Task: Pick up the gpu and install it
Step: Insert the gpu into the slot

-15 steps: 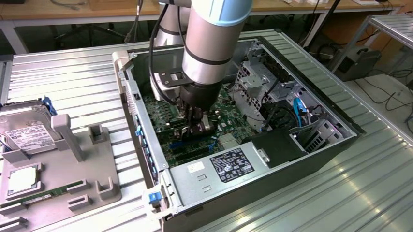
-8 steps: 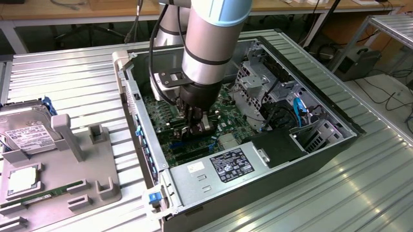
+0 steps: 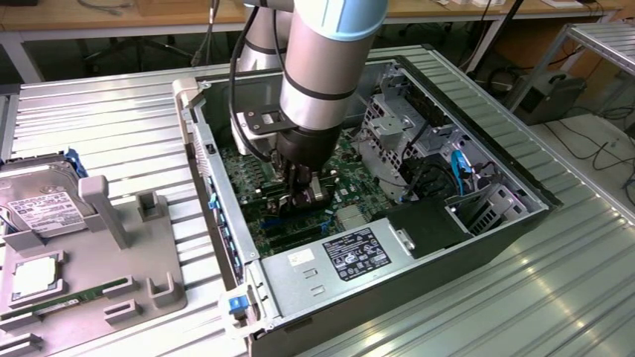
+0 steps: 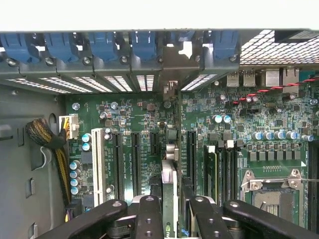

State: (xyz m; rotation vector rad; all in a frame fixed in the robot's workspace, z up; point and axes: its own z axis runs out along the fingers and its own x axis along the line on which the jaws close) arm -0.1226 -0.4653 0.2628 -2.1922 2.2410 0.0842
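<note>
While one gripper [image 4: 169, 209] clamps one gpu [image 4: 169, 191] (edge-on), motherboard [image 4: 124, 119] lies below.

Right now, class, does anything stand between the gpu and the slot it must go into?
Nothing visible does. The gripper holds the gpu edge-on just above the motherboard slots, which look bare. The cable bundle lies off to one side, apart from the card. The card hides its own lower edge.

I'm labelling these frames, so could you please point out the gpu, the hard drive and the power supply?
gpu [image 4: 169, 181], wrist view, card seen edge-on.
hard drive [image 3: 42, 212], exterior view, its white label.
power supply [image 3: 349, 256], exterior view, its black label.
</note>
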